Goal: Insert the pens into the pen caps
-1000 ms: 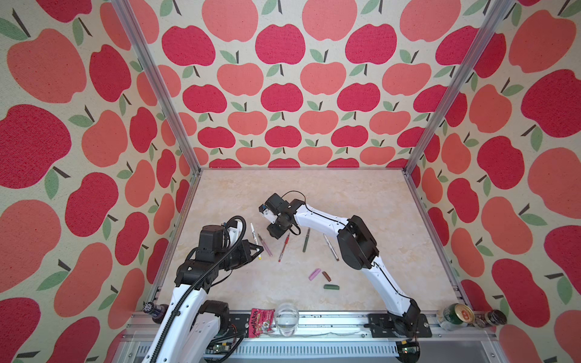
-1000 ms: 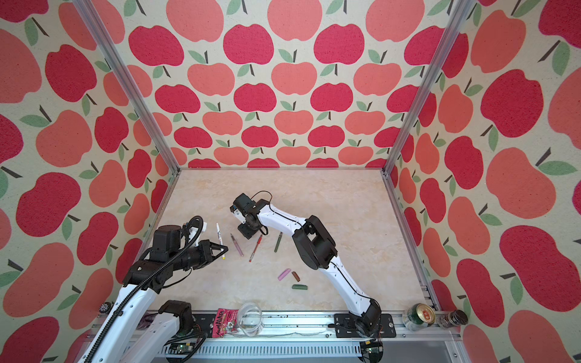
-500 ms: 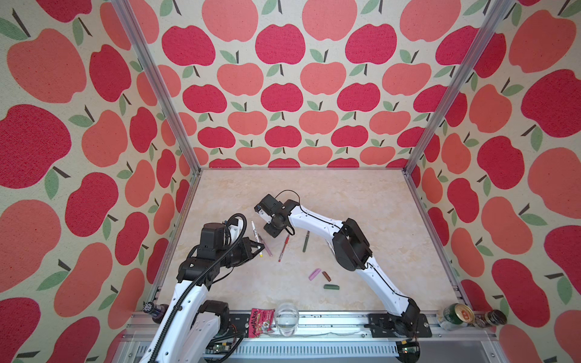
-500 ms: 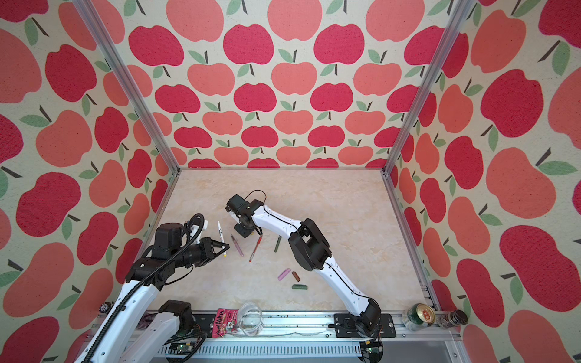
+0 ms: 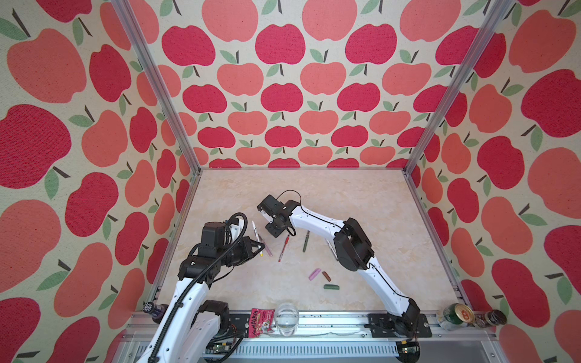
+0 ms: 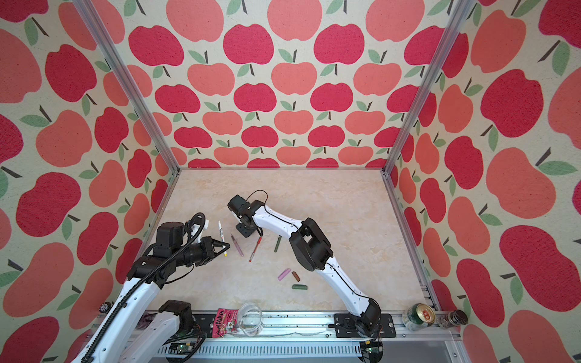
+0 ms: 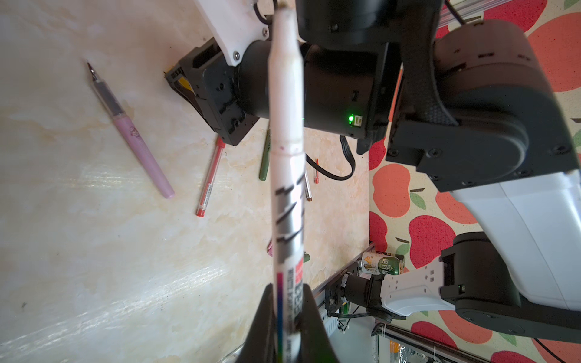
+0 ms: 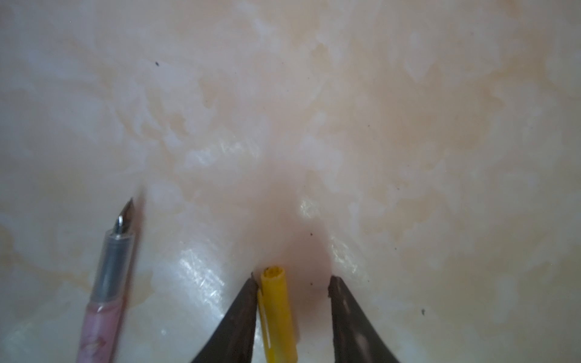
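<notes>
Left of centre in both top views, my left gripper [image 5: 258,247] grips a pen [image 5: 255,231] off the table [image 5: 361,195]. Just right of it lie a second pen [image 5: 268,250], a third pen [image 5: 283,248] and a fourth pen [image 5: 305,243], side by side. Three caps [image 5: 326,276] cluster lower right of them. Behind the pens, my right gripper [image 8: 292,283] straddles another cap [image 8: 278,314], which touches one finger.

L gripper [image 6: 222,246] clamps white pen [image 6: 220,230]. Lilac pen [image 6: 238,246], red pen [image 6: 255,245], green pen [image 6: 277,243] lie on worktop [image 6: 330,204] beside it; pink cap [image 6: 284,274], brown cap [image 6: 295,276], green cap [image 6: 299,286] cluster nearer front.
</notes>
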Controlling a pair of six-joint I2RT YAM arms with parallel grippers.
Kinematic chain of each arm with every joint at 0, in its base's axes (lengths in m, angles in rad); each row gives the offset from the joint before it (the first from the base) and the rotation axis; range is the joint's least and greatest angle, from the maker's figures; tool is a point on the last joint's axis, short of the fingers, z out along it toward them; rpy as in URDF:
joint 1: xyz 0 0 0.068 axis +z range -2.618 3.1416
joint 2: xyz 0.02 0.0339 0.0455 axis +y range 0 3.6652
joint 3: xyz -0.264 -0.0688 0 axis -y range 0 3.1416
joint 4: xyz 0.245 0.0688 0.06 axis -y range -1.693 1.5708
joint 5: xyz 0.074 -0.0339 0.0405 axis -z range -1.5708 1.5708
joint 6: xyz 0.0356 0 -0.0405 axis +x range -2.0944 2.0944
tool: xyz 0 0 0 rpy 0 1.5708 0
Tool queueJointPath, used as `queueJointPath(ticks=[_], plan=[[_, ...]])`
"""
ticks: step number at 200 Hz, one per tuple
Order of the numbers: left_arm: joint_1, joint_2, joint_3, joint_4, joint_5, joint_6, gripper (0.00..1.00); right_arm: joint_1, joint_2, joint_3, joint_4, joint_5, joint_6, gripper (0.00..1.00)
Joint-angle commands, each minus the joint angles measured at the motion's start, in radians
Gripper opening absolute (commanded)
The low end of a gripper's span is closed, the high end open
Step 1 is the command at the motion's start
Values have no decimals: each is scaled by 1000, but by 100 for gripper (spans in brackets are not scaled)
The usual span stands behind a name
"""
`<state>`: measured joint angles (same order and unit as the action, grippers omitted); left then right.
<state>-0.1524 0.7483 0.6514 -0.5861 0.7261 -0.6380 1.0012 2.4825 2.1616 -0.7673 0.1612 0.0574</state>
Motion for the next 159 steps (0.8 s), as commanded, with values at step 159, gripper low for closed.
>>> queueJointPath(ticks=[159], plan=[[3,12,-5,75,13,2,0,-74,13,-13,-35,83,119,53]])
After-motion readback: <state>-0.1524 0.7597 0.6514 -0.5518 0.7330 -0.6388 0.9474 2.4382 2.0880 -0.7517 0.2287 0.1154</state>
